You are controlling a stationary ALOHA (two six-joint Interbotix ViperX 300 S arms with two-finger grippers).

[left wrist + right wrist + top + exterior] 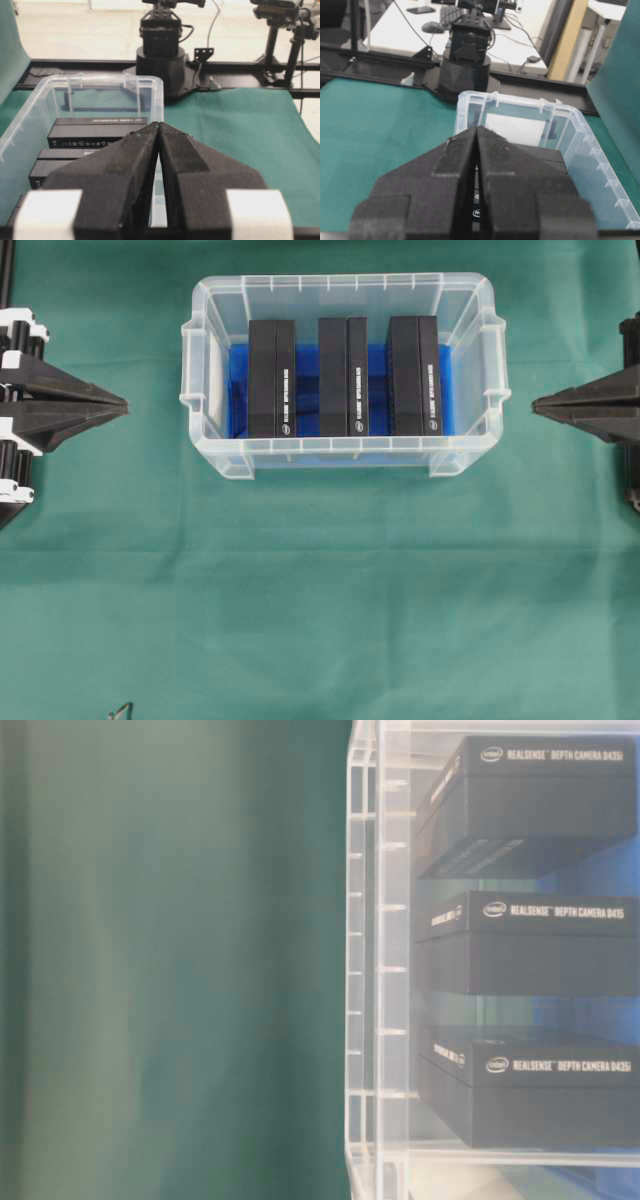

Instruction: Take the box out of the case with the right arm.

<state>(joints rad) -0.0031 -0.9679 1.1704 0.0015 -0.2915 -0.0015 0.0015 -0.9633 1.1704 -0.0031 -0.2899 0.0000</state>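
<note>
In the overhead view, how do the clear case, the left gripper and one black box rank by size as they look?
1. The case, clearly the largest.
2. The left gripper, even though it is cut off by the picture edge.
3. The middle black box, the smallest.

You see a plain dark green cloth table cover, unpatterned. On it, the clear plastic rectangular case shows a bright blue bottom lining. You count three matte black rectangular boxes: left box, middle box, right box, each with small white lettering and an oval logo. The left black wedge-shaped gripper carries white clips. The right wedge-shaped gripper is black throughout.
</note>
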